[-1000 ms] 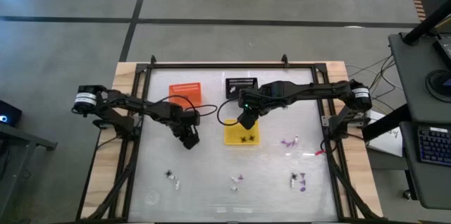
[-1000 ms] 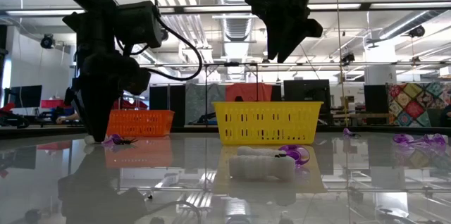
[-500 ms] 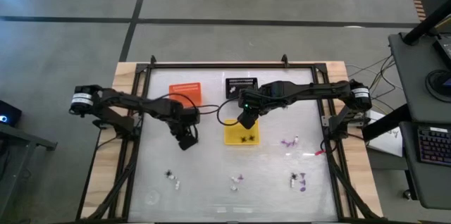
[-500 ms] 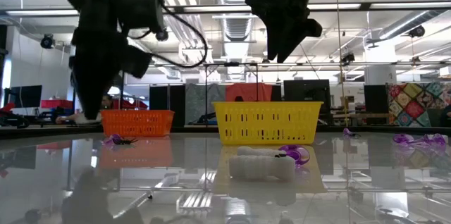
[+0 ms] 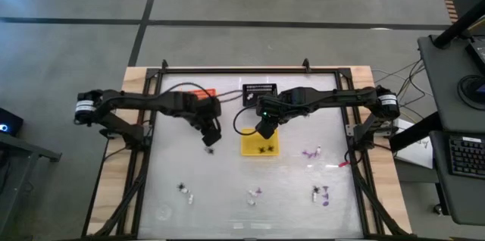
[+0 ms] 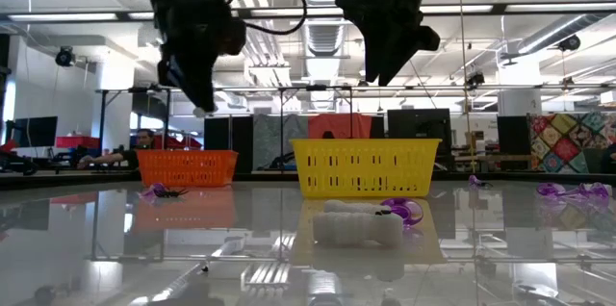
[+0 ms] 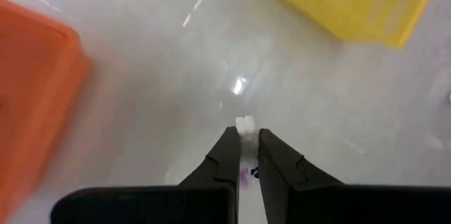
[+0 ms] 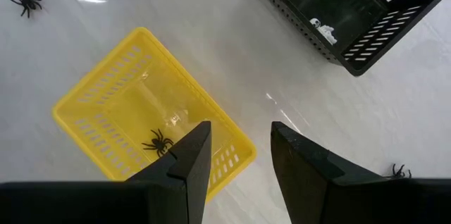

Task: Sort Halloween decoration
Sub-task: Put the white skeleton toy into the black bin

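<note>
My left gripper (image 7: 243,134) is shut on a tiny white decoration piece (image 7: 244,124). It hangs high over the table between the orange basket (image 7: 35,97) and the yellow basket (image 5: 259,145). A purple and black piece (image 5: 210,148) lies on the table below it. My right gripper (image 8: 239,143) is open and empty above the yellow basket (image 8: 141,111), where black spiders (image 8: 156,143) lie. The black basket (image 8: 345,13) holds a white piece (image 8: 324,30). More purple, white and black pieces (image 5: 256,193) lie scattered toward the near edge. My left gripper pinches the white piece (image 7: 244,125) between its two fingertips (image 7: 229,139), and one end of it sticks out past them. The fingers point down from above. The piece (image 6: 199,111) is lifted well clear of the table.
The orange and black baskets stand side by side toward the far edge, with the yellow one in front of the black (image 5: 259,92) one. Loose pieces lie near the left (image 5: 184,189) and the right (image 5: 322,193) of the near half. A metal frame (image 5: 235,70) borders the table.
My left gripper has risen from the table surface, carrying the white piece up with it, and has moved toward the far edge and a little right, toward the baskets. A purple and black piece stays on the table where the gripper was.
</note>
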You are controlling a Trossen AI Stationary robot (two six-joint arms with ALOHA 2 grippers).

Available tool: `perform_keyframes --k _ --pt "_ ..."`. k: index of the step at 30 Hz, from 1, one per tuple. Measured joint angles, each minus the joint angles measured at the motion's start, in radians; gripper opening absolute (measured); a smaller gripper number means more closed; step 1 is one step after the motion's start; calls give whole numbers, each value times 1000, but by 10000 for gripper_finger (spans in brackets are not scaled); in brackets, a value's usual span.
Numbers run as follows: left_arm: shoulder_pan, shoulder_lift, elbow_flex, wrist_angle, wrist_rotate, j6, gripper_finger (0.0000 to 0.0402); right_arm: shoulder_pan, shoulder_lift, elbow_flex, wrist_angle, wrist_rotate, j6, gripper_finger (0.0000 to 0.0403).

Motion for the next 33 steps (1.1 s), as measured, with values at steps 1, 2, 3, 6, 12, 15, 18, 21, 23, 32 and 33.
perform_keyframes --k 1,2,3,6,12,15,18,21,23,32,33 --pt "16 0 5 0 0 13 5 0 0 0 0 0 0 137" --pt "32 0 9 2 0 27 5 0 0 0 0 0 0 137" --pt "50 0 13 2 0 42 5 0 0 0 -1 0 0 137" --pt "106 0 21 17 1 91 5 0 0 0 -3 0 0 137" --pt "220 0 22 139 101 156 5 0 0 0 -3 0 0 137" --pt "267 0 22 213 127 198 5 0 0 0 -1 5 0 137" --pt "314 0 22 262 143 238 5 0 0 0 0 25 1 137" --pt "358 0 22 305 173 271 5 -3 0 0 0 25 21 137" --pt "385 0 22 324 200 295 5 -3 0 0 0 25 47 137" --pt "484 61 23 521 399 337 5 -7 0 0 10 26 171 137" --pt "489 76 23 538 408 336 5 -7 0 0 10 26 181 137"
